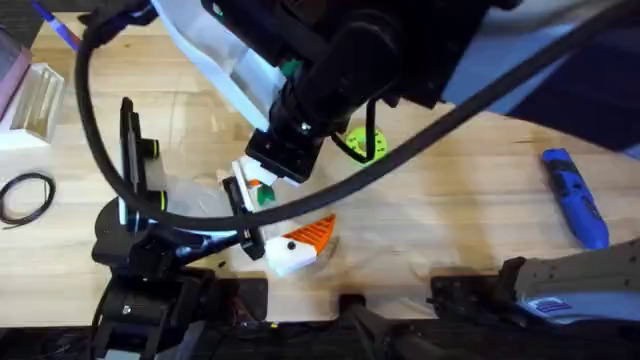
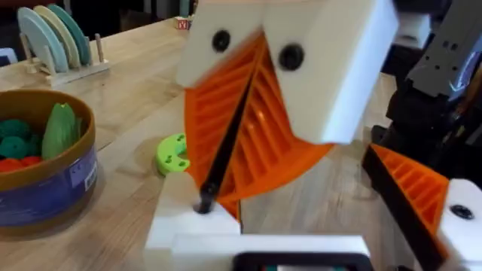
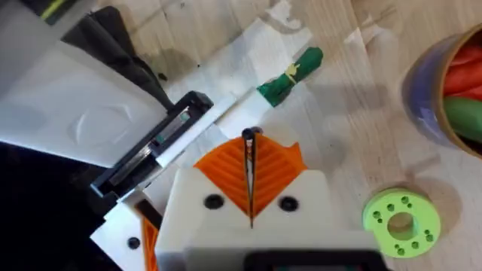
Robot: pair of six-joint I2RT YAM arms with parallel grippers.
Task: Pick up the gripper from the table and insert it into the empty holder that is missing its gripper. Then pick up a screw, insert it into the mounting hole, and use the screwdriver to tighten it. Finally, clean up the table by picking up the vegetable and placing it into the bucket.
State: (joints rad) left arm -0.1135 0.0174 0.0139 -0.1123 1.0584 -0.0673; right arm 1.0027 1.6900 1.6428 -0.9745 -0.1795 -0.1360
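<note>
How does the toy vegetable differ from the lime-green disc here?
The vegetable is slim and dark green with a pale band; the disc is round, lime green, with a centre hole. The vegetable lies by the left gripper; the disc lies flat on the bare table. Both are green and outside the bucket.

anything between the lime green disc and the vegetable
No, just bare table between the lime-green disc and the vegetable, in the right wrist view.

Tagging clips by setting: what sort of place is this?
Probably a robotics workbench: a wooden table with a blue electric screwdriver, a lime-green disc and a dish rack.
</note>
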